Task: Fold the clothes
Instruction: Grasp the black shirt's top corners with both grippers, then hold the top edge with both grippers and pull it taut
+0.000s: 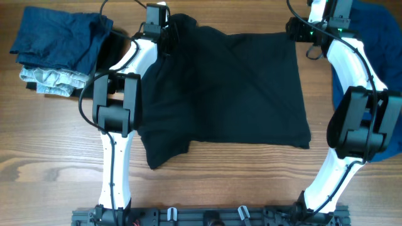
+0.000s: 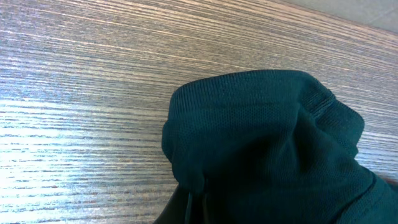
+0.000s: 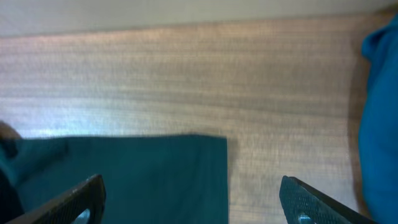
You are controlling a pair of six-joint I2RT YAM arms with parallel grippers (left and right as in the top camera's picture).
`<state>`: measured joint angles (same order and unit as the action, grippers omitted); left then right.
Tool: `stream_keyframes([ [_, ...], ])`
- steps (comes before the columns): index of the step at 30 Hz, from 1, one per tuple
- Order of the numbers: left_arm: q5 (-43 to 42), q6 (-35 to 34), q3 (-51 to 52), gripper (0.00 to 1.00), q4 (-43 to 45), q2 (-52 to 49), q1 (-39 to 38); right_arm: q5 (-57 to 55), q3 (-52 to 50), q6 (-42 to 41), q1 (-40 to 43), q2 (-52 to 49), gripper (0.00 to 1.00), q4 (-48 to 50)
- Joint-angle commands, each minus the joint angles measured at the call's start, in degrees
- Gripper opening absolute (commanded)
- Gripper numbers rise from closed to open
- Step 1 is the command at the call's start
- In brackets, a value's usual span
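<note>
The left tool [image 1: 164, 36] clenches one far corner of the black fabric shirt [image 1: 232, 88] for folding. The right tool [image 3: 193, 202], released, straddles the other.

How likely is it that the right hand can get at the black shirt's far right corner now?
Probably yes. The right hand hangs open just above that corner of the black shirt, nothing between them; the blue garment lies off to one side on the table.
</note>
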<state>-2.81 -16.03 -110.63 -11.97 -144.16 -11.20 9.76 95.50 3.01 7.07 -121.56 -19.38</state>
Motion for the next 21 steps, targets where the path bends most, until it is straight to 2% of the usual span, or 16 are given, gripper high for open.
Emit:
stream_keyframes([
  [1, 1.2, -1.16, -0.22, 0.04, -2.67, -0.9, 0.57, -0.81, 0.5, -1.73, -0.02, -4.04, 0.9, 4.13],
  [5, 1.18, -1.18, -0.22, 0.04, -4.35, -0.07, 0.57, -0.57, 0.5, -4.48, -0.02, -9.14, 0.89, 9.25],
  [12, 1.2, -1.16, -0.22, 0.04, -5.11, -0.07, 0.57, -0.07, 0.5, -5.07, -0.02, -13.99, 0.88, 12.33],
  [15, 1.18, -1.18, -0.22, 0.04, -5.31, -0.07, 0.57, 0.33, 0.48, -6.23, -0.02, -14.8, 0.79, 12.92],
  [18, 1.2, -1.18, -0.22, 0.04, -5.29, -0.07, 0.57, 1.29, 0.5, -6.21, -0.02, -14.86, 0.66, 12.92],
  [21, 1.2, -1.16, -0.22, 0.04, -5.22, -0.07, 0.57, 2.54, 0.5, -6.25, -0.13, -14.88, 0.61, 13.22],
])
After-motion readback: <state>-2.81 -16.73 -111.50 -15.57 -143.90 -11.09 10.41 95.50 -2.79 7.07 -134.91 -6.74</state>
